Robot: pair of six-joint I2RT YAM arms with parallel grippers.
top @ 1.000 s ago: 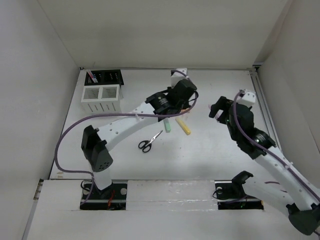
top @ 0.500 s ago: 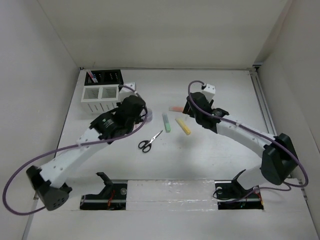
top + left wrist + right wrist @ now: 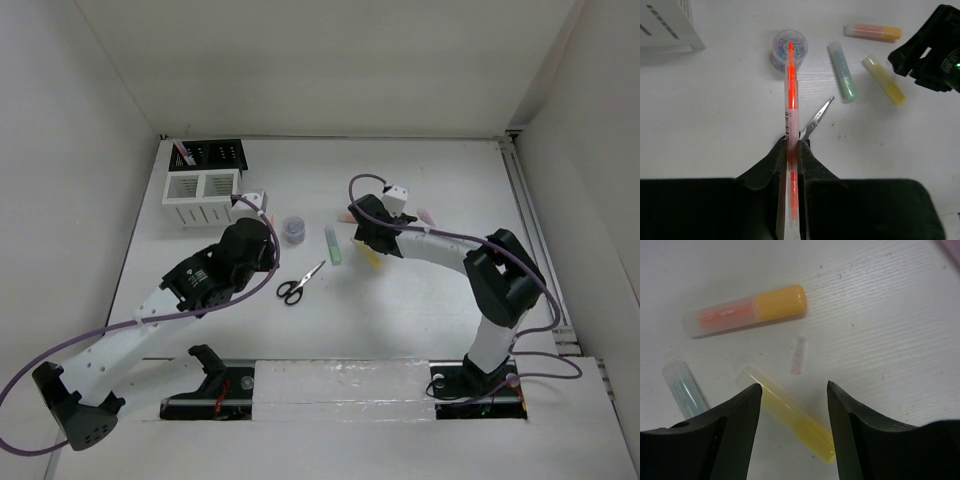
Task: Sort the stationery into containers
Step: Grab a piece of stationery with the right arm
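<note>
Left wrist: left fingers point(image 3: 767, 172) clamp orange pen point(image 3: 791, 100), tail hidden between them; right wrist: right fingers point(image 3: 737, 417) spread astride yellow marker point(image 3: 787, 415).

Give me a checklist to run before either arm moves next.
1. Left gripper shut on pen: ok.
2. Right gripper open astride yellow marker: ok.
3. Orange marker outside those jaws: ok.
4. Green marker free of the right fingers: cannot tell, one end is hidden behind a finger.
5. Pen tip not touching tub: ok, they only overlap in the wrist view.
</note>
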